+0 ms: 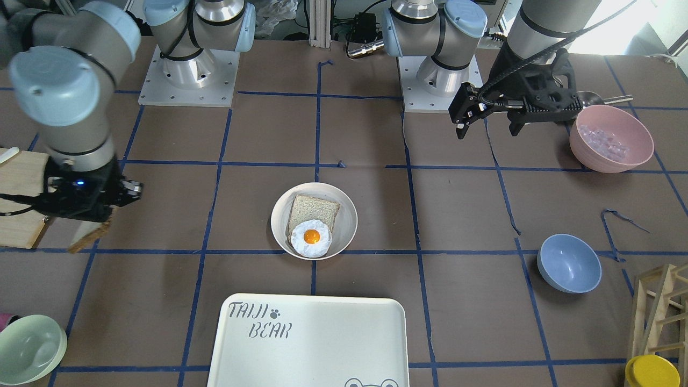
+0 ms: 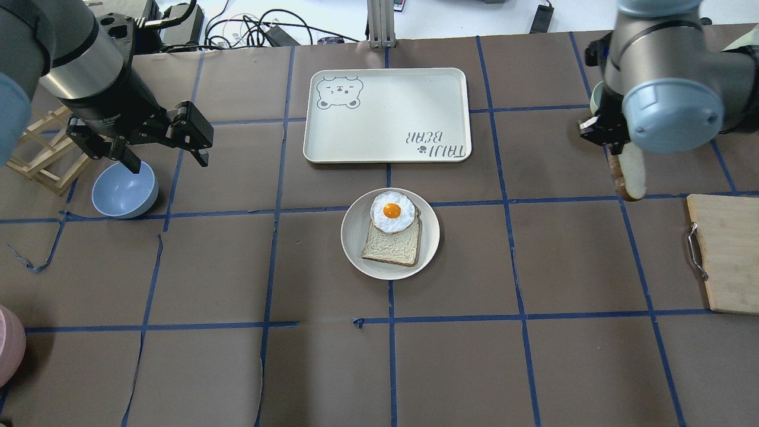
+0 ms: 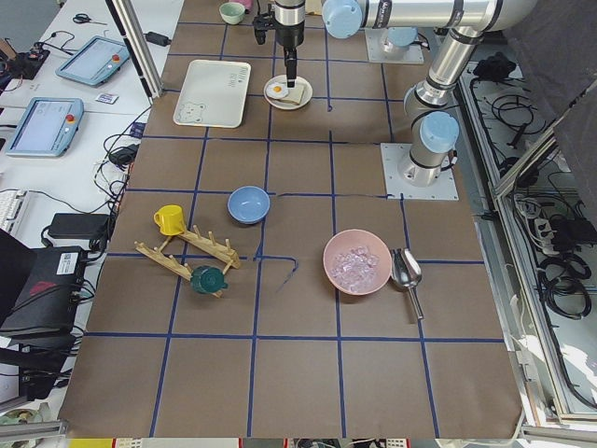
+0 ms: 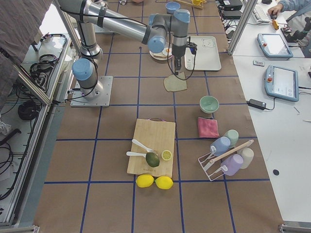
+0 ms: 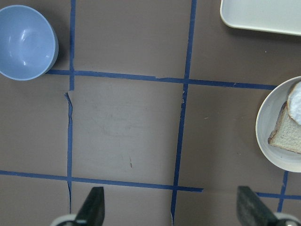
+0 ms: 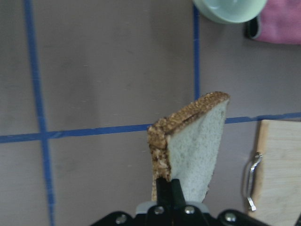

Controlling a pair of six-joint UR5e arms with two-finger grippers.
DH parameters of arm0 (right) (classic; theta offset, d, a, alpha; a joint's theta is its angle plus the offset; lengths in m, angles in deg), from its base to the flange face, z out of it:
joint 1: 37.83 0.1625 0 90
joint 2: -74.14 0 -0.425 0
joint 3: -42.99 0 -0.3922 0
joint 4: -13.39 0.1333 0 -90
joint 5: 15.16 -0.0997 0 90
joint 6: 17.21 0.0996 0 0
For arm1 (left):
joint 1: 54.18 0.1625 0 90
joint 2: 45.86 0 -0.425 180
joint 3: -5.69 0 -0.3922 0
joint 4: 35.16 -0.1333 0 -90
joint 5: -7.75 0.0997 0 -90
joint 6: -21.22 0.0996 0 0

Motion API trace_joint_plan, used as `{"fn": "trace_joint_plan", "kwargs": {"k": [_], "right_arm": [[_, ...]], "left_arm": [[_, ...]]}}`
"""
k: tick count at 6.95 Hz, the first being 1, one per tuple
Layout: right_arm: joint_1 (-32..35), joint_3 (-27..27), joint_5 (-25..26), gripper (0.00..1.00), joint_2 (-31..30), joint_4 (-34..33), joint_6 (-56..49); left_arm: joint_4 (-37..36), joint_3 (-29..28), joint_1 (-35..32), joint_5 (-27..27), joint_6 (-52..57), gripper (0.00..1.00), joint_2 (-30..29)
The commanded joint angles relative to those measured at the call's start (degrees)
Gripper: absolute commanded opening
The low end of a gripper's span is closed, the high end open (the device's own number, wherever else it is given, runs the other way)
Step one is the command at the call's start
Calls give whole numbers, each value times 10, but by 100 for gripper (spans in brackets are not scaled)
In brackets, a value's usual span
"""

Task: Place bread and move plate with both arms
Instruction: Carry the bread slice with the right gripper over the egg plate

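Dangling the bread (image 6: 193, 141) on edge from the right gripper (image 6: 169, 186), up off the table (image 2: 563, 267), with the jaws pinching narrowly on the slice's upper edge. Showing a squarish slice with a pale greyish-white, finely pored face. Showing also a rough, crumbly dark brown crust running along the side and far edge. Hanging slightly tilted rather than plumb in the wrist view. Hovering over a blue tape line just beside the near corner of the wooden cutting board (image 2: 726, 255), without touching it. Sitting near a pale green bowl (image 6: 228, 9) and a pink cloth (image 6: 280, 28) at the top of the wrist view.

Keeping well apart from the plate (image 2: 356, 249), the round cream-white dish resting at the table's middle. Carrying there a paler slice (image 2: 392, 243) with a fried egg (image 2: 392, 212) lying over one corner of it. Lying just beyond the plate, as seen from overhead, the white "TAIJI BEAR" tray (image 2: 385, 112), close but not touching.

Hovering on the other side, the left gripper (image 5: 171, 202), spread wide and holding nothing, above bare table beside a blue bowl (image 2: 124, 190).
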Motion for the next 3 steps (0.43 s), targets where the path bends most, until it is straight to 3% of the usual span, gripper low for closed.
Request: {"fn": "trace_joint_plan", "kwargs": {"k": [1,3], "right_arm": [[179,-26,-9,0,36,14,268],[262,-51,-21,0,82,7,379]], "left_arm": [[-6,7,0,-1,-3,100,0],[-8,7,0,0,1,100,2]]}}
